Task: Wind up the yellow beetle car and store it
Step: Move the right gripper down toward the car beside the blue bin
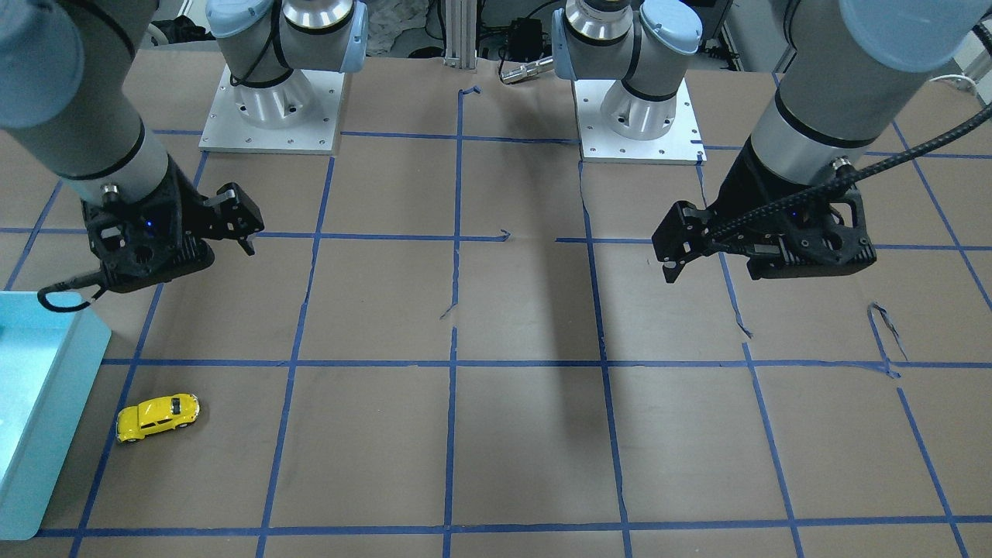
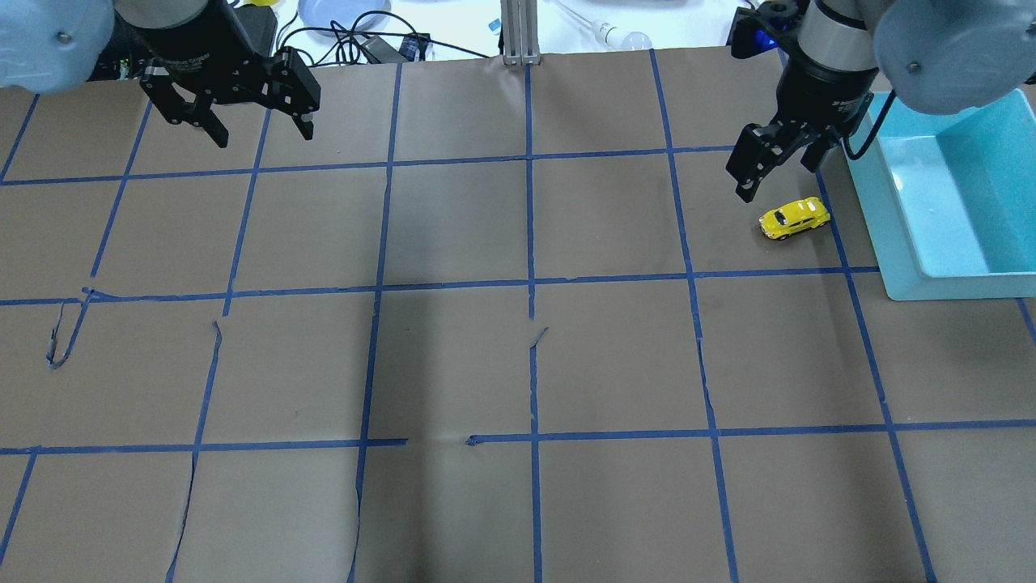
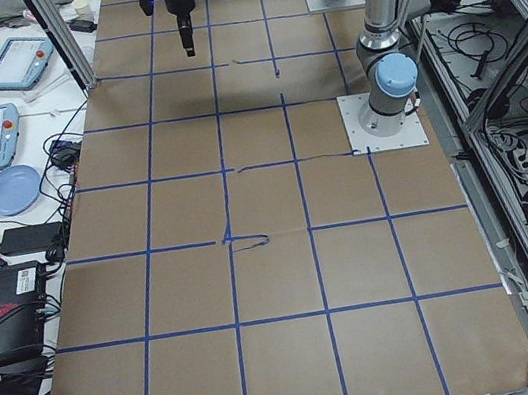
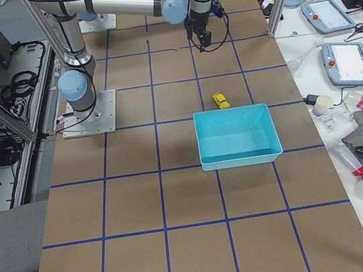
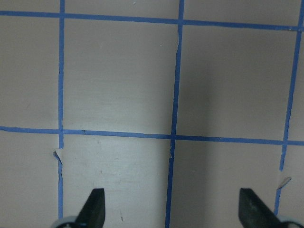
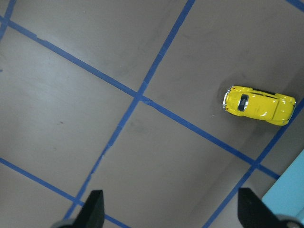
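**Right tool** (image 2: 773,174) was shown released and holding nothing, hung above the bench (image 2: 615,364) just beside the car (image 2: 794,219). In the wrist view the car was seen well off to one side of the gap between the fingers (image 6: 92,211). A closing made on that line was therefore judged likely to miss the car or to nudge it.

The car stood on its wheels, small and glossy, so an off-centre pinch could have squeezed it out or set it rolling. The winding stroke was judged to need a firm press and a drag along the paper. There the tape lines (image 2: 769,273) and the torn seams (image 2: 538,334) could have caught the wheels.

Just beyond the car, and apart from it, the tray (image 2: 882,251) presented a wall. A finger or the wrist could have been knocked against it, and a wound car let go early could have run into it. The bench's far edge ran close behind the tool.

Open room was judged to lie toward the robot and across the middle squares. Farthest off, the **left tool** (image 2: 263,134) was likewise held released, with nothing in it.
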